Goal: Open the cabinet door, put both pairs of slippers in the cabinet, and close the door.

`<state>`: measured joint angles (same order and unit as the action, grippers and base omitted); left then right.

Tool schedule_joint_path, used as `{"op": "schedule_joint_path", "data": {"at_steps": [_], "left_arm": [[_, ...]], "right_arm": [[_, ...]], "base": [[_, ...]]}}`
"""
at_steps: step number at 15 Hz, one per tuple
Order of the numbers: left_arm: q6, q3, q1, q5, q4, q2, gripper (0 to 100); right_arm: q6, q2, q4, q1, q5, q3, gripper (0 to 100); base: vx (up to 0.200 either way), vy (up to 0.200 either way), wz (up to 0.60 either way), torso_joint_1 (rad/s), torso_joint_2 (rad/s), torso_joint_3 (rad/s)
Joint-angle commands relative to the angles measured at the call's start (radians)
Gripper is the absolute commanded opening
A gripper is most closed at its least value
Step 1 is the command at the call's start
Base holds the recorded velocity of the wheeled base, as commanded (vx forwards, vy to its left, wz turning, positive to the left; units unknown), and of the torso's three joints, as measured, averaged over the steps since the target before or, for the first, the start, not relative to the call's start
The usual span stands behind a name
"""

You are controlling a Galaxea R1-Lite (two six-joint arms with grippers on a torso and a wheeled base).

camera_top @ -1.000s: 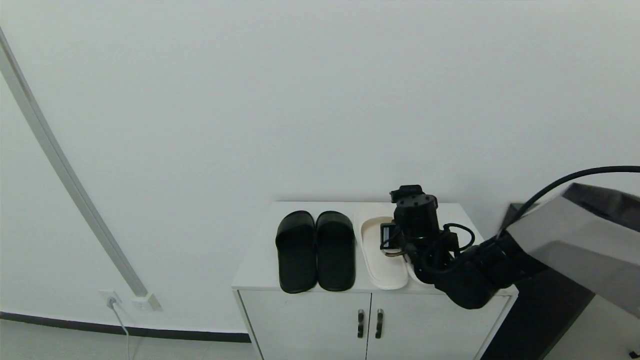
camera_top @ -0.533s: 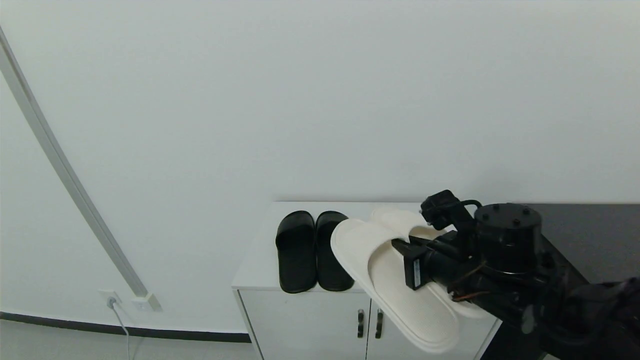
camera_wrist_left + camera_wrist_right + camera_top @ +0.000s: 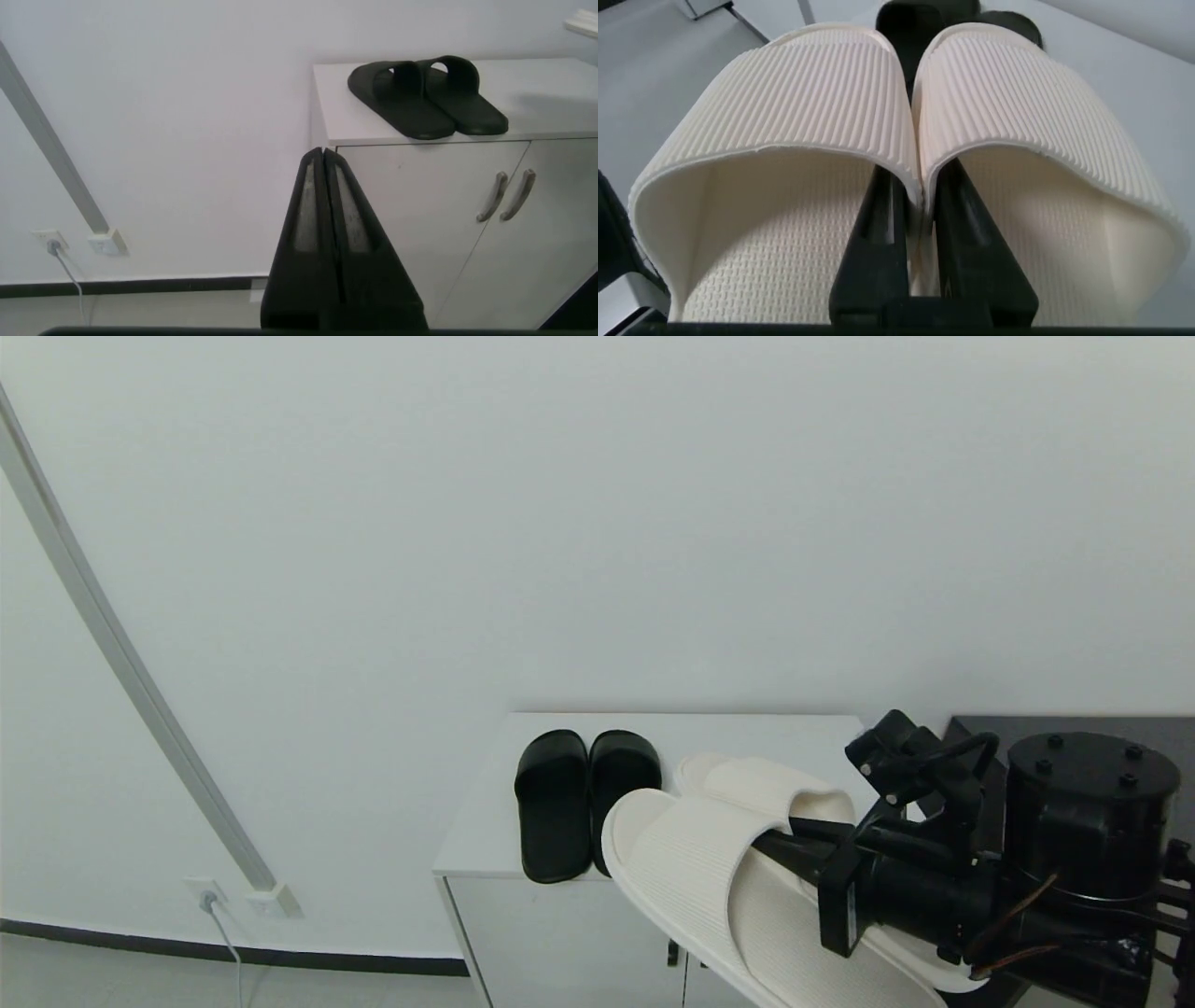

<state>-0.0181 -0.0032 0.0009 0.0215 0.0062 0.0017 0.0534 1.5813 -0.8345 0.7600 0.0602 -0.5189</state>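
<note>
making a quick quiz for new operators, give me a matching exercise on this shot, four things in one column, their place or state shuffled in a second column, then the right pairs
Things
1 black slippers
2 white slippers
3 cabinet doors
4 left gripper

Place or state
a both closed, handles side by side
b held off the cabinet in the right gripper
c shut on nothing
d lying on top of the cabinet

Pairs: 1-d, 2-b, 3-a, 4-c

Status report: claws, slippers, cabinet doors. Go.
Right claw shut on white slippers, held clear of cabinet top. Left claw shut, empty. Black slippers on cabinet top; doors closed.
</note>
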Motion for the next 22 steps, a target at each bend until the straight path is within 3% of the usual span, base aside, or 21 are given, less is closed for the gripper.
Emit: {"op": "schedule_joint_path", "data": {"at_steps": [1, 8, 22], "left_arm": [[0.0, 0.0, 0.001, 0.0, 0.0, 0.0, 0], [0.004, 0.0, 0.001, 0.0, 0.0, 0.0, 0], [0.004, 0.0, 0.001, 0.0, 0.0, 0.0, 0]], "right_arm": [[0.0, -0.01, -0.002, 0.001, 0.015, 0.007, 0], [-0.001, -0.004, -0.002, 0.002, 0.018, 0.02, 0], [-0.003, -0.004, -0.009, -0.007, 0.064, 0.042, 0]], "base": [[-0.2, 0.0, 0.0, 0.002, 0.0, 0.002], [-0.2, 0.0, 0.0, 0.0, 0.0, 0.002], [0.0, 0.0, 0.0, -0.017, 0.04, 0.021]]}}
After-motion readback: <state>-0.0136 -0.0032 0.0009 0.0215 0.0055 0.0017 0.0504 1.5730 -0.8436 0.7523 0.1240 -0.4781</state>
